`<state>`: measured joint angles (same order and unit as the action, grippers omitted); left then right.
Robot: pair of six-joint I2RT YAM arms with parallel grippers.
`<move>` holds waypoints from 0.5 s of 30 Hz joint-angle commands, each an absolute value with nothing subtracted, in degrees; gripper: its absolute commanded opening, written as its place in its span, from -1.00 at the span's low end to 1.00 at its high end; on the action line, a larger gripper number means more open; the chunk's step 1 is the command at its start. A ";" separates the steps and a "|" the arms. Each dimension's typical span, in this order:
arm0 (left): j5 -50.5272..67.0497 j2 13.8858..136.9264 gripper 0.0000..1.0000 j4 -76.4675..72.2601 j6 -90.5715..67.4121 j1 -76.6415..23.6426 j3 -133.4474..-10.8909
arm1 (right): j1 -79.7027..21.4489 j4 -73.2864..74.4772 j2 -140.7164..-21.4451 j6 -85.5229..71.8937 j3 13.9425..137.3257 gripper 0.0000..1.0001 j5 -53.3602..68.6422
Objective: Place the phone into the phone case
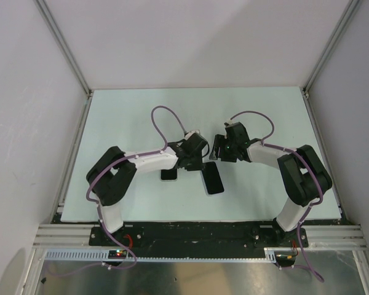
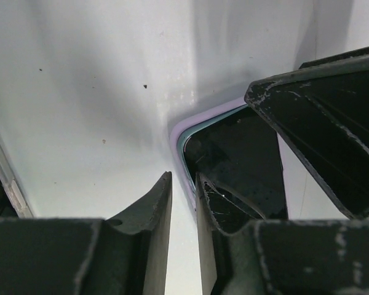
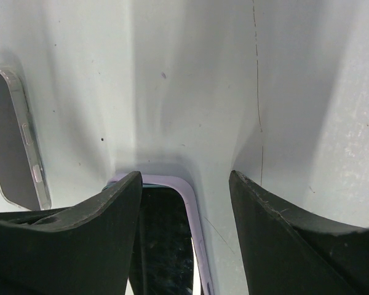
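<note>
From above, the phone [image 1: 213, 178] is lying flat on the table [image 1: 264, 123]. What is probably another phone is sitting apart from it on the left arm's side, half under that arm. Both grippers are crowding the phone's far end, so a stray nudge could be skidding or twisting it out of the lavender case around it.

In the left wrist view, the left gripper [image 2: 183, 181] is standing nearly together, a thin slit straddling the phone case's lavender rim. Whether it is pinching cannot be told, and so shallow a hold would likely be slipping.

In the right wrist view, the right gripper [image 3: 186, 178] is standing wide apart over the phone's end, holding nothing.
</note>
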<state>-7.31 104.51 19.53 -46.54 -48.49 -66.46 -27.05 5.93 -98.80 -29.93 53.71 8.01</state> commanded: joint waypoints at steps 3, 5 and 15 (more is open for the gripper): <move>-7.67 107.07 -0.53 19.16 -46.67 -48.62 -69.49 | -27.09 8.54 -97.70 -28.82 53.97 0.28 7.38; -7.56 107.58 -0.55 19.18 -46.67 -48.67 -69.82 | -27.01 8.59 -97.53 -28.83 53.86 0.28 7.40; -7.10 108.89 -0.72 19.29 -46.77 -48.70 -69.83 | -26.81 8.44 -97.47 -28.67 53.66 0.28 7.74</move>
<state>-7.07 106.89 19.59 -46.54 -48.51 -68.49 -27.00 6.31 -98.67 -29.82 53.71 8.03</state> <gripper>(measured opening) 0.160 0.642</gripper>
